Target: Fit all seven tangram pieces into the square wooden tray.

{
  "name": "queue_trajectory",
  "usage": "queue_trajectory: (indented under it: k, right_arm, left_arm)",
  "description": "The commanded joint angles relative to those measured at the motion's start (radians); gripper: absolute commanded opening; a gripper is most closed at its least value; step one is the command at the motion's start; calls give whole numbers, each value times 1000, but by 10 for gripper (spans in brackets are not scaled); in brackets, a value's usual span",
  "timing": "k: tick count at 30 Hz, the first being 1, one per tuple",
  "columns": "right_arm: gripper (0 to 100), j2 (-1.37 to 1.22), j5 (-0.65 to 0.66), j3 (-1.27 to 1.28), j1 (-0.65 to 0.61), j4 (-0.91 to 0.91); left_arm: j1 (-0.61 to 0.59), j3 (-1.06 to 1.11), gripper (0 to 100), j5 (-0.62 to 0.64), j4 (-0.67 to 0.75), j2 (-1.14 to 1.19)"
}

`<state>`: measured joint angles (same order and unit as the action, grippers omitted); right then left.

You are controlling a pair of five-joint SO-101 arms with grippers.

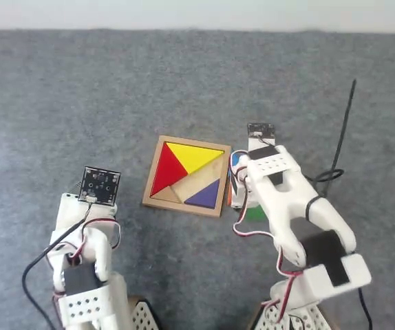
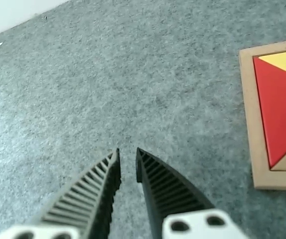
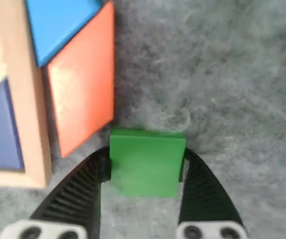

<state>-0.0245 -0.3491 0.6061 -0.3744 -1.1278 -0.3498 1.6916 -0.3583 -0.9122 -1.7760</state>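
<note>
1. Grey felt point(image 1: 80, 96) covered the table under both arms.
2. Right gripper point(image 3: 144, 160): jaws were clenched on the green square point(image 3: 145, 164), one finger pressed against each opposite side.
3. Just beyond those jaw tips lay the orange piece point(image 3: 80, 94), touching the blue piece point(image 3: 58, 25). Both lay outside the wooden tray point(image 3: 23, 99), just beside its rim.
4. Inside the tray sat the red piece point(image 1: 166, 172), the yellow piece point(image 1: 194, 157) and the dark blue piece point(image 1: 206, 194), with bare wood showing between them.
5. Left gripper point(image 2: 128, 152): jaws were parted by a narrow gap with nothing between them. The tray lay well apart, ahead of the tips and off to one side.
</note>
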Motion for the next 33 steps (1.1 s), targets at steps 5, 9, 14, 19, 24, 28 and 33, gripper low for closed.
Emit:
queue_trajectory:
  k: [5, 9, 14, 19, 24, 28, 33]
  right_arm:
    - [35, 228, 157, -164, 24, -160]
    - [37, 228, 161, -307, -24, -176]
    - [38, 93, 166, -473, -197, -196]
    - [38, -140, 265, -623, -294, -209]
    - [38, -372, 342, -764, -367, -219]
    - [38, -463, 414, -825, -389, -213]
    - [130, -495, 423, -858, -374, -219]
  left_arm:
    - [-2, -12, 58, -11, 26, -12]
    - [-3, -12, 58, -11, 26, -12]
    - [-3, -12, 58, -11, 26, -12]
    - [-5, -13, 57, -9, 26, -12]
    - [-6, -15, 57, -6, 26, -14]
    - [-6, -15, 57, -6, 26, -14]
    - [-6, -15, 57, -6, 28, -14]
